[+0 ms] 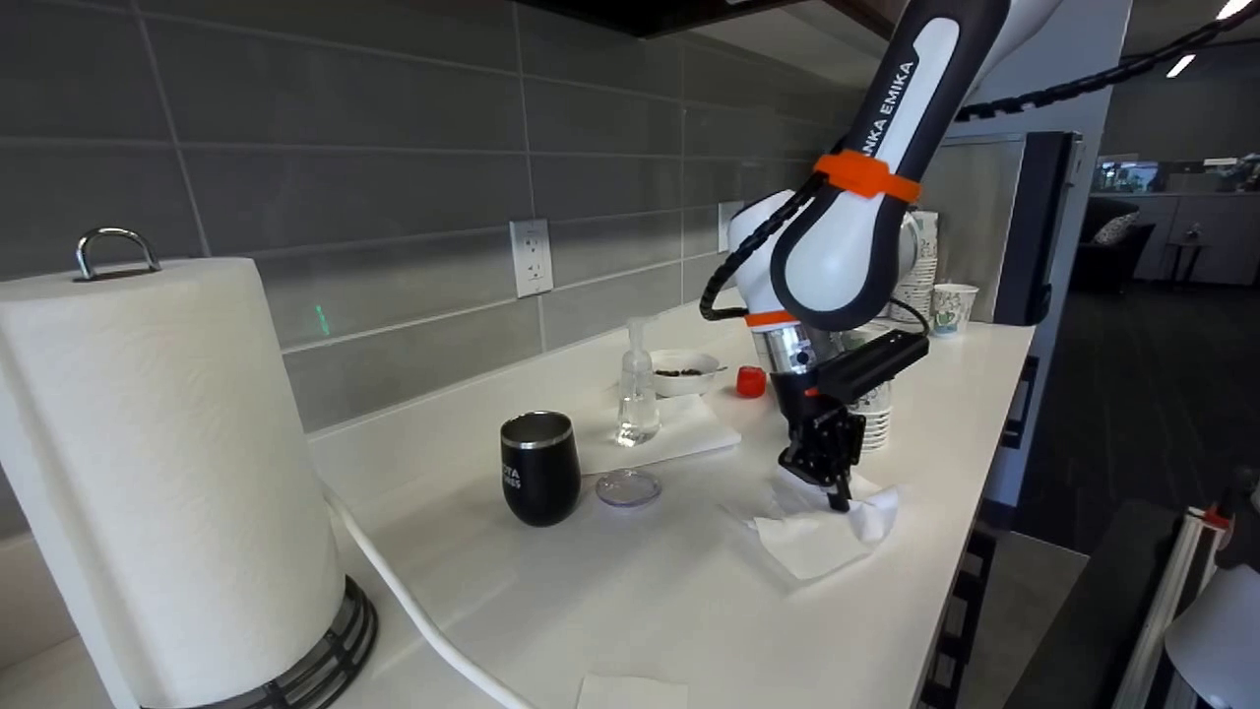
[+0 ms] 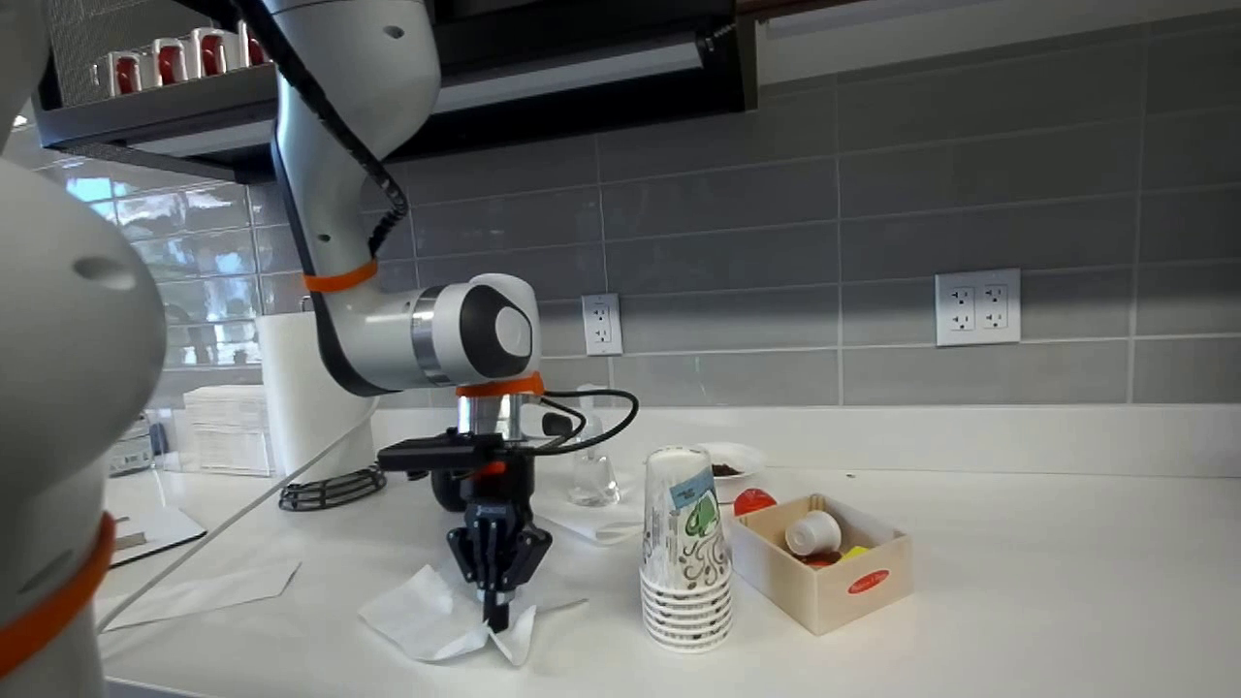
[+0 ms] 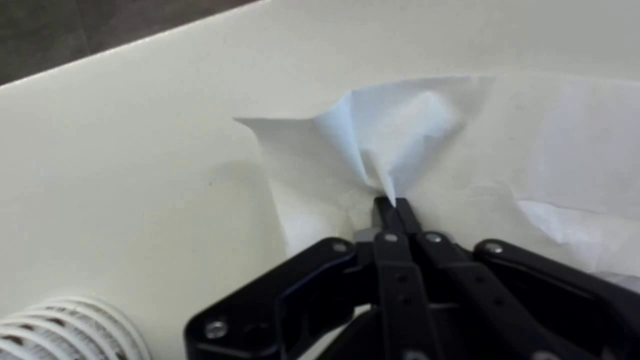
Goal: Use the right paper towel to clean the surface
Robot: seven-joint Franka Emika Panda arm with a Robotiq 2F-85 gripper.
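The crumpled white paper towel (image 1: 809, 544) lies on the off-white countertop surface (image 1: 709, 620), near its front edge. My gripper (image 2: 495, 620) points down onto it in both exterior views. In the wrist view the gripper (image 3: 394, 203) has its black fingertips pressed together, with a pinched fold of the paper towel (image 3: 325, 150) rising between them. The rest of the sheet spreads flat and wrinkled around the fingers, touching the countertop (image 3: 125, 165). A further flat white sheet (image 2: 208, 593) rests on the counter, apart from the gripper.
A stack of paper cups (image 2: 686, 553) stands close beside the gripper, with a small wooden box (image 2: 834, 582) past it. Toward the wall are a black tumbler (image 1: 541, 473), a clear lid (image 1: 628, 487) and a soap bottle (image 1: 638, 394). A towel roll (image 1: 177, 473) and white cable (image 1: 423, 620) stand nearer that camera.
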